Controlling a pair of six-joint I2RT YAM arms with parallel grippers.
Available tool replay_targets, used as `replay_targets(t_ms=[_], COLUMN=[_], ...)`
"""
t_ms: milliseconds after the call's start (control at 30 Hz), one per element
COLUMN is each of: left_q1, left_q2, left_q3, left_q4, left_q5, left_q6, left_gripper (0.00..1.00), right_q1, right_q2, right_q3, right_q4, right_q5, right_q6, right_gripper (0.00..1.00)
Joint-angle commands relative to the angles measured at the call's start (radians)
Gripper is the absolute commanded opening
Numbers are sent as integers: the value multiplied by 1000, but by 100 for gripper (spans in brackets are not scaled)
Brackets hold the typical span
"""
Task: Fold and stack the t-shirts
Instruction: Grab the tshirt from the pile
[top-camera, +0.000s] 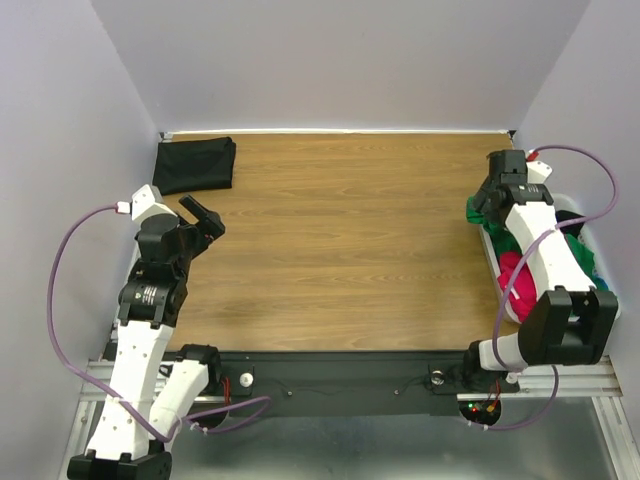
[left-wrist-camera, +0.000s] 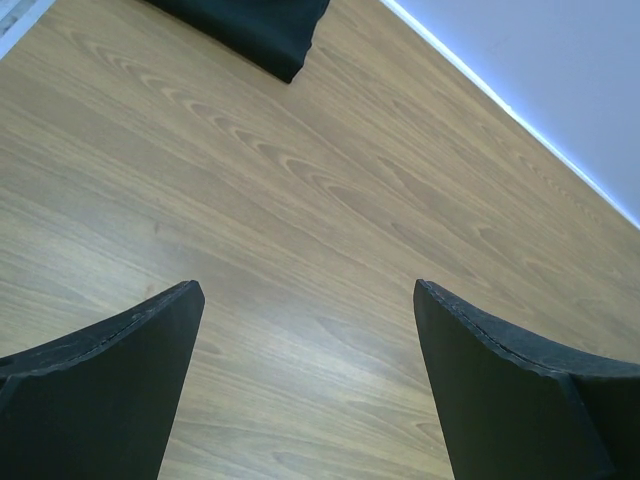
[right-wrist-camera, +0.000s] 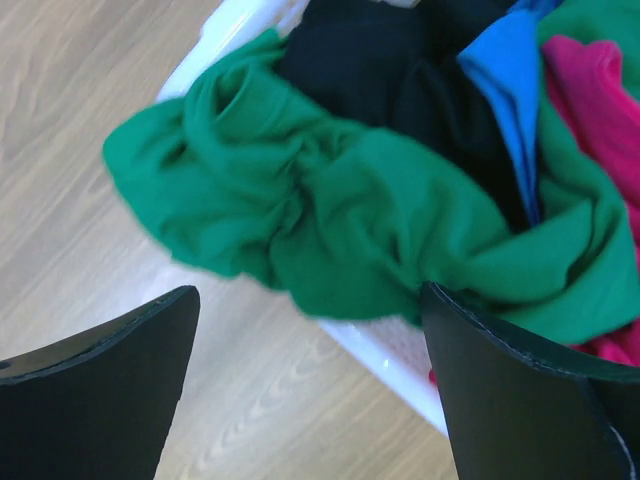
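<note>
From above, the right arm (top-camera: 548, 250) hides most of the white basket (right-wrist-camera: 385, 355). Its wrist camera shows the green t-shirt (right-wrist-camera: 330, 230) spilling over the rim, with the right hand (right-wrist-camera: 308, 300) over it, fingers apart. The left hand (left-wrist-camera: 305, 290) is also spread, above the wood-grain counter (top-camera: 350, 240). A folded black t-shirt (top-camera: 196, 165) lies in the far-left corner, with pale walls (top-camera: 340, 60) around.

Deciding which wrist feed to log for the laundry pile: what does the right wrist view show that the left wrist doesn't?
Right wrist only: a green t-shirt spilling over the white basket rim, with a black t-shirt, a blue t-shirt and a magenta t-shirt inside. Left wrist only: a corner of the folded black t-shirt and the wall. Both: the wooden table and open jaws.
</note>
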Motion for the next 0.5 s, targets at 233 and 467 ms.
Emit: replay_targets(t_ms=[233, 467], left_q1=[3, 3], left_q2=[-11, -5], left_q3=[2, 4], left_q4=[26, 17], left_q5=[-21, -36], left_q6=[-4, -6], left_gripper=[99, 99], right_q1=[-149, -186], right_q2=[57, 20], right_q3=[-40, -59], right_q4=[135, 157], right_q5=[-108, -137], right_q6=[19, 37], right_gripper=[73, 0])
